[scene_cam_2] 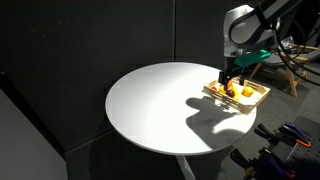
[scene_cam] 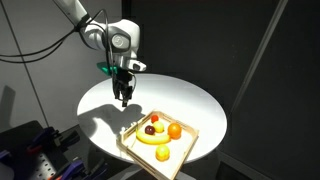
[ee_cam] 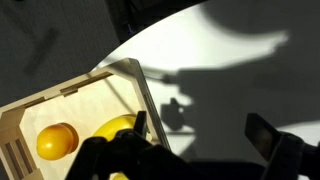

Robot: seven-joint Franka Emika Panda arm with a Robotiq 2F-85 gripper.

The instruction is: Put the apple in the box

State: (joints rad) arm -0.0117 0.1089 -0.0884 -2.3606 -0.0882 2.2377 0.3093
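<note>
The box (scene_cam: 135, 145) is a shallow tan wooden tray at the near edge of the round white table. It also shows in both other views (scene_cam_2: 262, 92) (ee_cam: 70, 95). The apple (scene_cam: 151, 129), small and dark maroon, lies inside the box among other fruit. My gripper (scene_cam: 124, 99) hangs above the table just left of the box, and is also seen in an exterior view (scene_cam_2: 232, 82). In the wrist view the jaws (ee_cam: 200, 135) are wide apart with only shadowed table between them. The apple is hidden in the wrist view.
The box also holds an orange ball (scene_cam: 175, 129), a yellow banana (scene_cam: 150, 139), a lemon (scene_cam: 163, 152) and a small brighter red fruit (scene_cam: 155, 118). The white table (scene_cam: 170, 95) has a dark backdrop around it. Equipment stands beside the table (scene_cam_2: 290, 140).
</note>
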